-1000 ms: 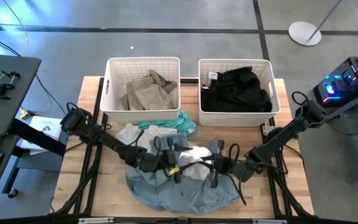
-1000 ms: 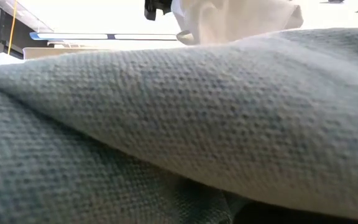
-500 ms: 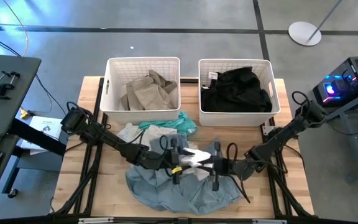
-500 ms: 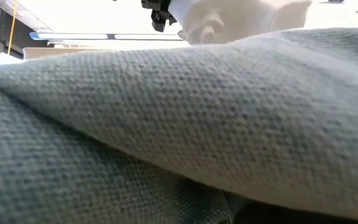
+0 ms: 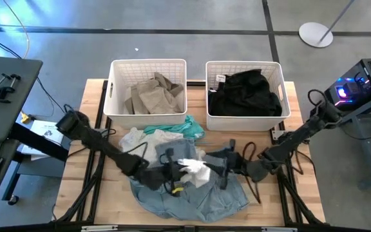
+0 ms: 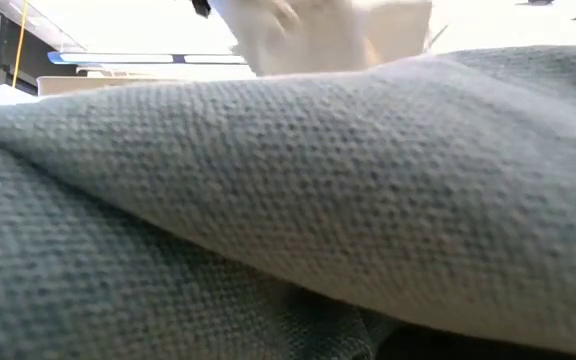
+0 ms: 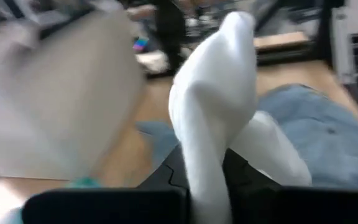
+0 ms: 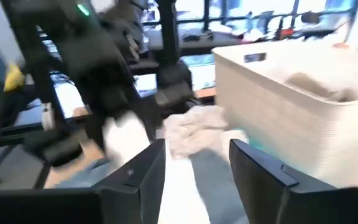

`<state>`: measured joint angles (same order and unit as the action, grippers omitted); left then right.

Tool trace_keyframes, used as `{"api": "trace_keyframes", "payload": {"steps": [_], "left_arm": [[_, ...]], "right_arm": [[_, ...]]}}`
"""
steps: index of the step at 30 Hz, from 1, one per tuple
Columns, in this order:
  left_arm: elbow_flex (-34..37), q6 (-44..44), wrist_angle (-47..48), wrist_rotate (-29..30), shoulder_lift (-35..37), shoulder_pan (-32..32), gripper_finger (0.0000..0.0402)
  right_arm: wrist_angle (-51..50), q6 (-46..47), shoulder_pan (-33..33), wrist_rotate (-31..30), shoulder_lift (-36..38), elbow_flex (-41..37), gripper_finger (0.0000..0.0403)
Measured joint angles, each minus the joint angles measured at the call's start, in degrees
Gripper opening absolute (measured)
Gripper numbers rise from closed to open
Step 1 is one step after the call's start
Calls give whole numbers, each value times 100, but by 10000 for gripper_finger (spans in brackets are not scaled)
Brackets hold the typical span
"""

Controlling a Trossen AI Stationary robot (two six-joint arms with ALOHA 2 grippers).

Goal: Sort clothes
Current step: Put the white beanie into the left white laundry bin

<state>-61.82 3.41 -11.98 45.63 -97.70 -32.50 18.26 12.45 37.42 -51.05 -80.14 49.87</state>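
My left gripper (image 5: 176, 170) is shut on a small white garment (image 5: 193, 169) above the light blue-grey denim garment (image 5: 185, 196), which lies spread at the table's near edge. My right gripper (image 5: 223, 165) stands open just right of the white garment, with nothing between its fingers (image 8: 143, 177). In the low view the denim (image 6: 268, 200) fills the picture, with the white garment (image 6: 308, 35) above it. A pale garment (image 5: 137, 138) and a teal one (image 5: 180, 126) lie in front of the baskets. Tan clothes (image 5: 152, 94) lie in the left basket, black ones (image 5: 247, 93) in the right. My left gripper pinches the white garment between its two fingers (image 7: 246, 182) at a bunched fold (image 7: 205, 177). The fingers come roughly level from the table's left. The cloth stands up past the fingertips and also droops beside them, slack; how many layers cannot be told.
Two white slatted baskets (image 5: 114, 96) (image 5: 283, 96) stand side by side at the table's far edge. The left basket's wall (image 8: 291, 106) shows close by in the right wrist view. A bare strip of wooden table (image 5: 85, 187) lies at the near left.
My left gripper has shut on the white garment and drawn it a little toward the table's left and near edge. My right gripper has opened, let go of the garment and risen slightly.
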Motion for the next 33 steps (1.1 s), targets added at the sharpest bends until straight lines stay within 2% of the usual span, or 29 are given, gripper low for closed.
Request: {"api": "trace_keyframes", "payload": {"steps": [3,7,9,11,15,17,19,22,24,28,33], "left_arm": [[-448,-341,957,1402,472,-373,6],[-902,-1506,1231,3451,1120,-619,7],[-1012,-2275,1206,3803,1480,-451,7],[-1016,-2764,1234,3826,1875,-110,7],[-1018,-2927,1859,3731,2607,964,7],[-1016,-2532,2509,3441,2916,1576,7],[-1016,-1719,3350,2796,3167,2180,7],[-1012,-174,4699,1122,3361,3148,7],[-904,501,5297,90,3366,3755,6],[-538,948,5868,-1143,3165,4590,7],[-157,930,5892,-2355,2634,5365,20]], "right_arm": [[-121,-52,317,-664,38,-2,168],[-249,284,587,-942,-95,0,168],[-289,468,662,-920,-248,-2,169],[-279,562,689,-913,-396,-2,169],[-264,653,652,-963,-696,-2,169],[-262,749,628,-1010,-784,-2,169],[-260,813,606,-1023,-852,-2,169],[-257,813,606,-1023,-880,-2,169],[-255,813,606,-1023,-880,-2,169],[-256,808,606,-1028,-880,-2,169],[-255,808,606,-1033,-880,-2,169]]}}
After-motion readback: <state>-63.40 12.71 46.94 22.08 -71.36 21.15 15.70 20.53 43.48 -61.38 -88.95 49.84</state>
